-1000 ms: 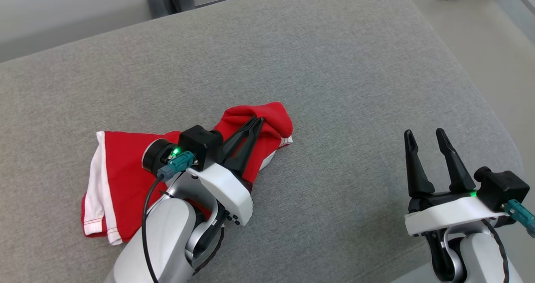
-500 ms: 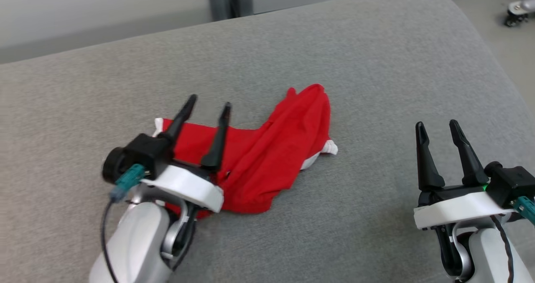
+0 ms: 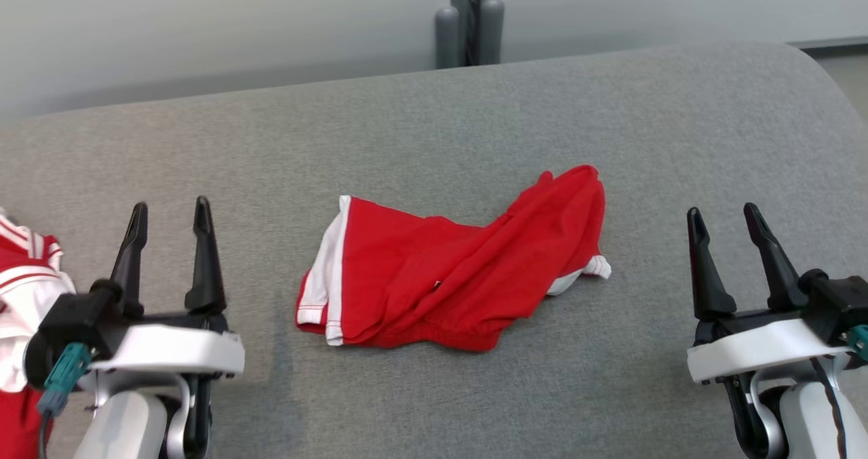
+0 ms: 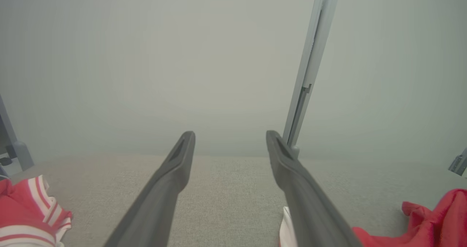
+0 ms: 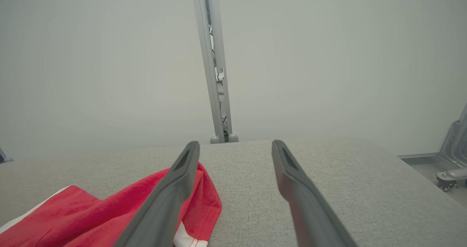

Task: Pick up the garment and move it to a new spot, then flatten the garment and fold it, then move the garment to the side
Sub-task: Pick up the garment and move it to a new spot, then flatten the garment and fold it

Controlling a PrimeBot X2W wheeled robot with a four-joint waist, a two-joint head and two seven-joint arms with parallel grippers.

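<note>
A red garment [image 3: 447, 272] with white side trim lies crumpled in the middle of the grey cushioned surface [image 3: 475, 120]; its edge shows as the red garment [image 4: 430, 221] in the left wrist view and as the red garment [image 5: 109, 217] in the right wrist view. My left gripper [image 3: 169, 215] stands open at the lower left, well clear of the cloth, with nothing between its fingers. At the lower right my right gripper [image 3: 725, 218] is open and empty too, to the right of the garment. Both grippers point away from me toward the wall.
A second red and white striped cloth [image 3: 20, 269] lies at the far left edge, beside my left wrist, also seen as striped cloth [image 4: 29, 210]. A grey post [image 3: 471, 18] stands behind the surface. The surface's rounded right edge [image 3: 834, 86] drops to the floor.
My left gripper has opened, let go of the garment and drawn back to the lower left. The garment now lies free. The head camera has turned, shifting the whole picture.
</note>
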